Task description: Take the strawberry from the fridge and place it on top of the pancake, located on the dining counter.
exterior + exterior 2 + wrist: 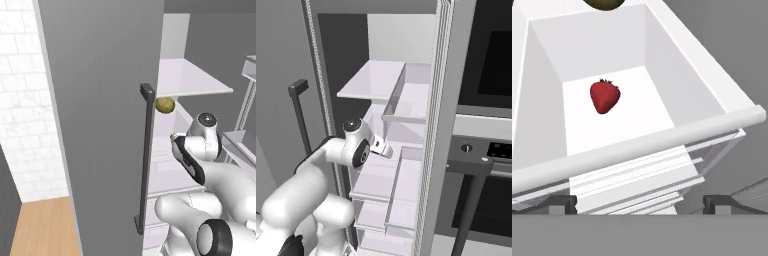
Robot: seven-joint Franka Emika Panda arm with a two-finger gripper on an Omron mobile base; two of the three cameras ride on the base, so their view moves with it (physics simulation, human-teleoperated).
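Down on the white floor of a fridge bin lies the strawberry, alone on the bare bottom, clear of every wall, its leafy cap pointing away from me and its tip toward me. From my claw it sits ahead and a little to the left in the hand view, beyond the bin's rounded front rim, which stands between us. My fingertips are spread as wide as they go and hold nothing. The berry's long axis runs roughly along my line of sight, so I judge I must clear that rim, drop in and close across its narrow width. A yellow-green fruit rests further back, well apart from the berry.
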